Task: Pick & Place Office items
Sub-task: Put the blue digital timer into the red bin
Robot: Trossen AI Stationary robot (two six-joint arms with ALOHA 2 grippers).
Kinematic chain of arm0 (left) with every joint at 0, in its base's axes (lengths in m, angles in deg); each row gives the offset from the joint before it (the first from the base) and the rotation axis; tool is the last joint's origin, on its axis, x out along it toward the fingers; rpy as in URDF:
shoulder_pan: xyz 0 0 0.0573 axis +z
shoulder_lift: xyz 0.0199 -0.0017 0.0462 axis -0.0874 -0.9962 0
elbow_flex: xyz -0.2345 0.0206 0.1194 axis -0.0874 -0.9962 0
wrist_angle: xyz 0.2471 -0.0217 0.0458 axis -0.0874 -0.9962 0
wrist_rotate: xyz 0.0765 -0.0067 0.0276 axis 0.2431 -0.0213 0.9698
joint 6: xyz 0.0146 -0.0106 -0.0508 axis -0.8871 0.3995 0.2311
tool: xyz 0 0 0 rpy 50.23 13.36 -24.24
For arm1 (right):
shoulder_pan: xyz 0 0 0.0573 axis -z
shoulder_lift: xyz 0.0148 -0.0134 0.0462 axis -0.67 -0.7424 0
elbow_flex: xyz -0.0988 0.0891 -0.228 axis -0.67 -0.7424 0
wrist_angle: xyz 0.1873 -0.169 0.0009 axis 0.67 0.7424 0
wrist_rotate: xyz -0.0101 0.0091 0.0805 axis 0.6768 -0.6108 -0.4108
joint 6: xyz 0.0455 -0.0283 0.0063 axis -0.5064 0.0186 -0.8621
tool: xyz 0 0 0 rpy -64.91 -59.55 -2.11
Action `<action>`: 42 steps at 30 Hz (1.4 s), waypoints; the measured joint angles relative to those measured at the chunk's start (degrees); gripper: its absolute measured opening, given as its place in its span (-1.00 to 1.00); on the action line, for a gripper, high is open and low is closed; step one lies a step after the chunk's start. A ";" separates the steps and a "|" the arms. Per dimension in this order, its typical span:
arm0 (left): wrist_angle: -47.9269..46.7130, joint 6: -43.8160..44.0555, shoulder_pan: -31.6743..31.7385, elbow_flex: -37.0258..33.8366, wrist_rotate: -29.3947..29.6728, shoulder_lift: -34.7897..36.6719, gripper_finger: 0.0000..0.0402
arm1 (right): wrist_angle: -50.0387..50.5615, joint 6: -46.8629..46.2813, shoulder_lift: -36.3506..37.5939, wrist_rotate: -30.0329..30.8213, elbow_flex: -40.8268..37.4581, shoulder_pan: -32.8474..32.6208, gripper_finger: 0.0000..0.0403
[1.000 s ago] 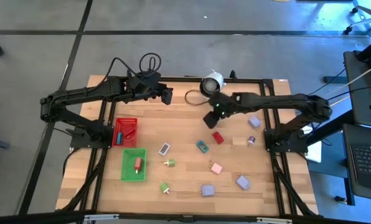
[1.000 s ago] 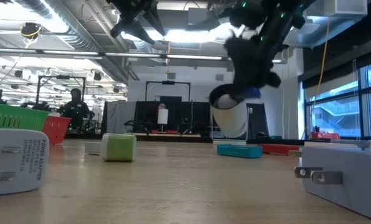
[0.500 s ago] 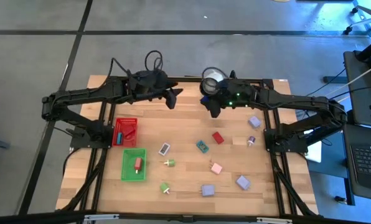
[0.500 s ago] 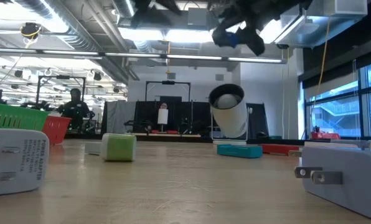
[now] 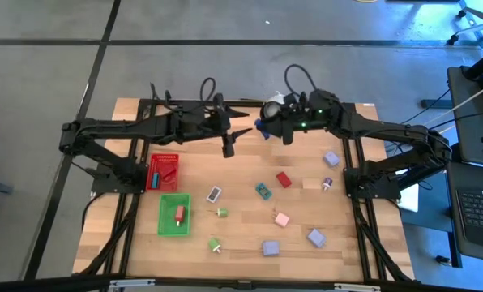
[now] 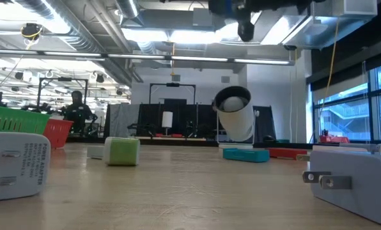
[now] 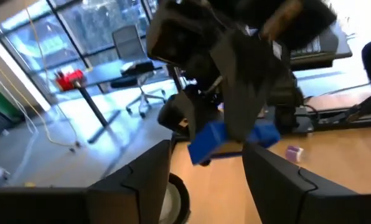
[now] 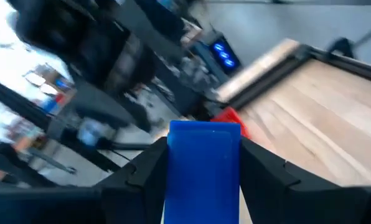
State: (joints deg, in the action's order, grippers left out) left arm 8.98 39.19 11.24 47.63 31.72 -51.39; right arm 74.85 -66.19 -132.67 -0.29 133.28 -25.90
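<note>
My right gripper (image 5: 266,128) is high over the table's far middle, shut on a blue block (image 7: 232,140), one of the office items. It also shows at the low view's top edge (image 6: 241,13). My left gripper (image 5: 235,139) is open and points at the block from the left, a short gap away, with nothing between its fingers (image 7: 142,180). Other office items lie flat on the wood: a red block (image 5: 284,179), a teal one (image 5: 263,191), a pink one (image 5: 282,219), lavender ones (image 5: 331,159) and green pins (image 5: 220,212). My right gripper pinches the blue block between its two fingers, on two opposite side faces (image 8: 173,162). The fingers (image 8: 260,174) lie about level and point toward the table's left. The block sticks out beyond the fingertips and is lifted well clear of the table.
A red mesh tray (image 5: 163,171) and a green one (image 5: 174,215) stand at the left, each with an item inside. A white round black-centred object (image 6: 235,115) stands at the far edge, below the right gripper. Bare wood lies between the trays and the scattered items.
My right gripper has risen from just over the table's middle toward the far edge. It has tipped from pointing down to about level and still holds the blue block. My left gripper has moved toward the table's right, rolled about its axis, and now faces the block.
</note>
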 joint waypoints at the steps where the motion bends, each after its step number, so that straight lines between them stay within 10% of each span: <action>1: 0.61 -1.10 -0.47 0.00 0.68 -0.66 -0.02 | -1.47 -0.62 0.00 -1.09 0.00 0.19 -0.18; 11: 5.80 -5.99 -3.18 -0.02 10.68 -2.52 0.15 | -4.45 -2.90 0.01 -12.55 0.02 2.36 -0.18; 20: 8.39 -6.58 -1.58 -0.02 -3.49 -3.29 0.27 | -4.58 -9.62 -1.85 -26.65 0.03 3.78 -0.18; 31: 9.91 5.17 4.67 -0.02 -34.21 -4.47 0.09 | -5.15 -10.68 -2.70 -31.84 0.02 3.72 -0.17; 42: 15.37 6.08 5.15 -0.02 -35.72 -8.27 0.01 | -6.68 -11.94 -2.70 -31.30 0.02 3.28 -0.17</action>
State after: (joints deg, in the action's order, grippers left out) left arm 24.35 45.27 16.39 47.60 -4.00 -59.66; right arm 68.17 -78.13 -135.37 -31.59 133.30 -22.62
